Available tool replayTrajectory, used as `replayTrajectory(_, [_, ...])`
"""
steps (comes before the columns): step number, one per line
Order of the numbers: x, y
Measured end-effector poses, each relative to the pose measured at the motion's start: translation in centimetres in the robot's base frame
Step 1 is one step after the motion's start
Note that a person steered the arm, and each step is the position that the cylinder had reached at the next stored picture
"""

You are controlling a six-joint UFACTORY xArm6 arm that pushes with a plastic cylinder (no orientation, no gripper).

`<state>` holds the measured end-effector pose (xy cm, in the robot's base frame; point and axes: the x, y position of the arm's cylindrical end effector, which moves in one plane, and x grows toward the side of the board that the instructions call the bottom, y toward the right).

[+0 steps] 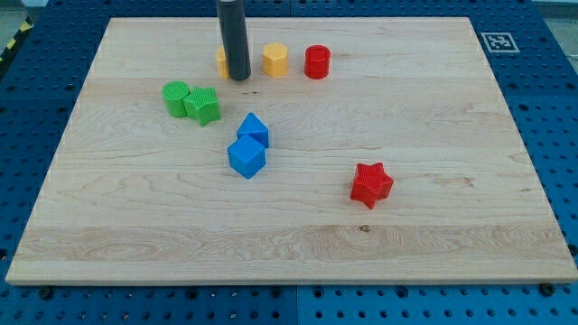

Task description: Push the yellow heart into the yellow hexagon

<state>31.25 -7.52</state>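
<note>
**Heart half hidden, hexagon close by**

The table point(433, 235) is carrying every block loose; no containers are showing, so nothing is sitting inside anything. There are no jaws on this arm to be spread or pressed together, only a rod, and my tip point(238, 78) is resting at the view's top, touching or nearly touching the yellow heart point(221, 61), which is peeking out on the tip's left, mostly covered. The yellow hexagon point(275, 60) is sitting just right of the tip, the red cylinder point(317, 62) just beyond it. The risk, as I judge it: the tip is standing between heart and hexagon, so a push from here is likely driving the heart away, or knocking the hexagon into the red cylinder. The green blocks point(191, 101), blue blocks point(248, 146) and red star point(371, 184) are lying below, well apart.
</note>
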Motion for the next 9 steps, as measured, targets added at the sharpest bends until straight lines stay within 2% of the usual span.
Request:
replayTrajectory(1, [-1.6,0.0])
replayTrajectory(2, [0.5,0.1])
replayTrajectory(3, [4.0,2.6])
replayTrajectory(4, [1.4,6.8])
replayTrajectory(5, [-0.4,8.4])
replayTrajectory(8, [-2.7,8.8])
replayTrajectory(9, [-2.6,6.8])
